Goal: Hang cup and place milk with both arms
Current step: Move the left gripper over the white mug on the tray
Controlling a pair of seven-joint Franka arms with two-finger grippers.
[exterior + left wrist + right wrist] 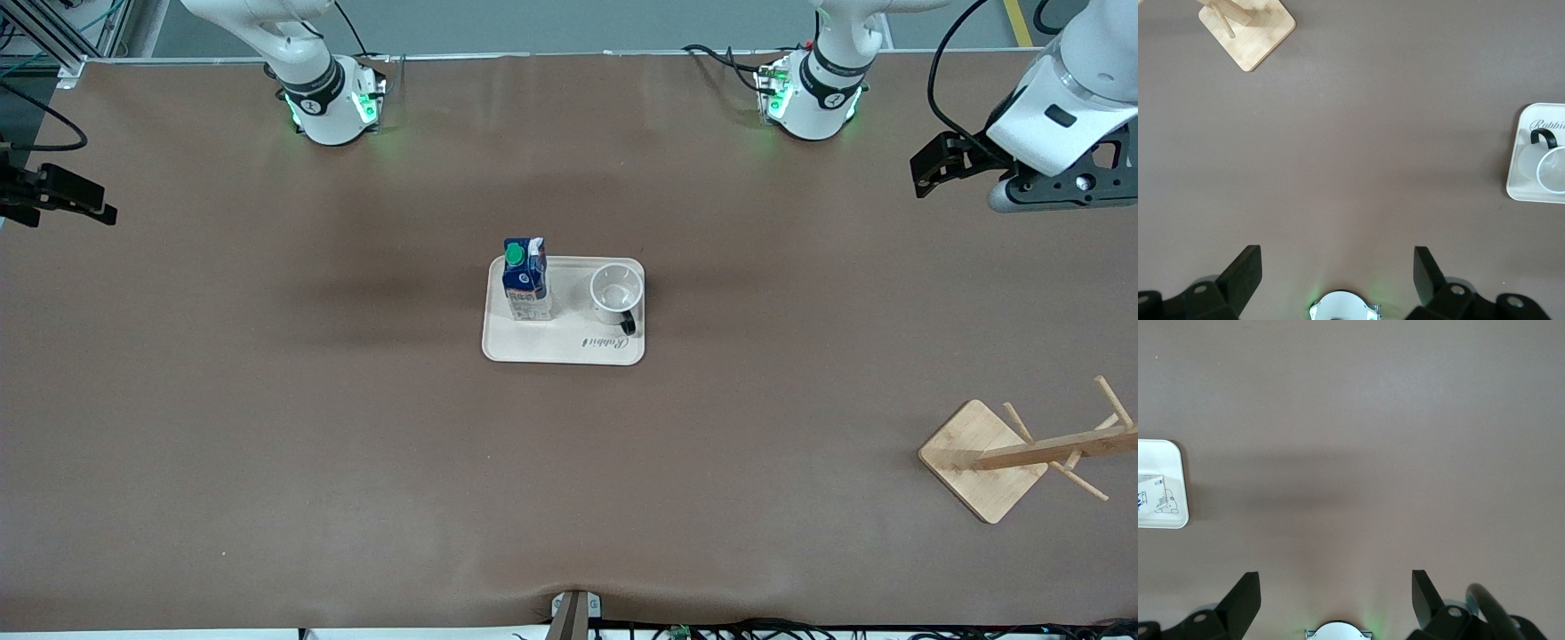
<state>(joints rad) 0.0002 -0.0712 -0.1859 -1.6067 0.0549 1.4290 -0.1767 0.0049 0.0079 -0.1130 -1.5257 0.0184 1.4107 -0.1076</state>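
Brown table (356, 427): cup (615, 296), milk (524, 280) mid-tray (533, 348), well apart from both wide end effectors (1337, 270) (1335, 590).

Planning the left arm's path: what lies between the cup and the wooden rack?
Only bare brown table between the cup and the wooden rack, per the front view.

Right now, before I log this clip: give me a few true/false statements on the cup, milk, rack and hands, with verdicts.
1. The cup and milk stand on the tray. True.
2. The cup hangs on the rack. False: it sits upright on the tray.
3. The left hand is open over bare table. True.
4. The right hand grips the milk. False: it is open and empty.
5. The milk lies tipped over. False: it stands upright.
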